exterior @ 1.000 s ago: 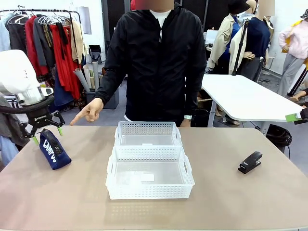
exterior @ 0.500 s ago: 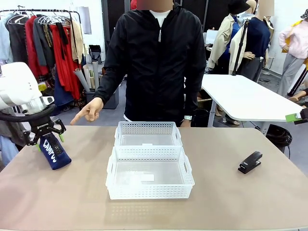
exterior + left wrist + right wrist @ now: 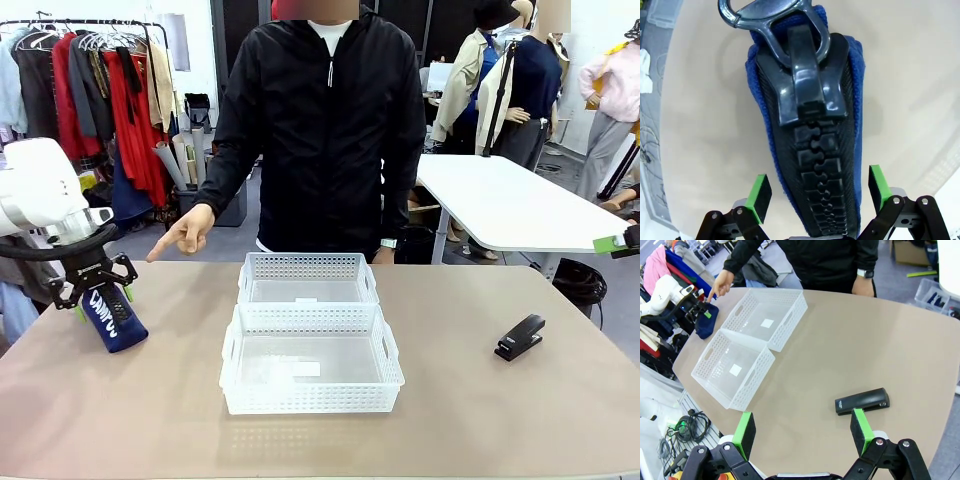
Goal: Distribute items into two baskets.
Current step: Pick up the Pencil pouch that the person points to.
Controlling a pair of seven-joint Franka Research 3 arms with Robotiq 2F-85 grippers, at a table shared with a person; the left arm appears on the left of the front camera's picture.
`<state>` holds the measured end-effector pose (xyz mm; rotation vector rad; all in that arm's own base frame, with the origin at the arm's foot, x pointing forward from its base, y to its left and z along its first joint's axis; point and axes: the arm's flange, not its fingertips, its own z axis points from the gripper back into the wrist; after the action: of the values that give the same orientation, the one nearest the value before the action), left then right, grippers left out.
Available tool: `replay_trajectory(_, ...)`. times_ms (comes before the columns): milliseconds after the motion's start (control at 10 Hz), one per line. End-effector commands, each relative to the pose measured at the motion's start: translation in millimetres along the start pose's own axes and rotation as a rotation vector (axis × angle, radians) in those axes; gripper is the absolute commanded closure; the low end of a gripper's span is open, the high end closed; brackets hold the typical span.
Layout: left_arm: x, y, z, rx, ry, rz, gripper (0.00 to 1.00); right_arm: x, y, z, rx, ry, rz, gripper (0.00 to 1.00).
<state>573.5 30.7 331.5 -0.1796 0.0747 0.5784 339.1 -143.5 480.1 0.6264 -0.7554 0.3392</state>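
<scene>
At the left edge of the front view, the left gripper hangs over the upper end of the navy blue pouch, which lies tilted on the table well to the left of the baskets. In the left wrist view its green pads stand spread on either side of the pouch, with a gap showing at the left pad, so the fingers are open and grip nothing. The black zipper runs up the middle of that frame to the ring pull at the top. The person's hand points a finger down toward the pouch from the upper right. The two white baskets sit touching at the centre of the front view, the far basket nearer the person and the near basket below it. The black stapler lies at the right, well apart from both. In the right wrist view, the right gripper hovers above the table with its fingers wide open and empty, and the stapler lies just above its right finger.
</scene>
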Motion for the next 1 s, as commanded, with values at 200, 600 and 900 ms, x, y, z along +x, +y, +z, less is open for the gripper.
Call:
replay_trajectory(200,-0.5,0.1,0.9,-0.011,0.003,-0.021,0.17,1.1,0.9,-0.4,0.004,-0.008,0.004,0.0)
replay_trajectory(600,-2.1,-2.5,6.3,-0.03,0.003,-0.024,0.94,1.1,0.9,-0.4,0.004,-0.008,0.004,0.0)
replay_trajectory(900,-1.9,-5.3,6.8,-0.03,0.003,-0.027,1.0,1.1,0.9,-0.4,0.004,-0.008,0.004,0.0)
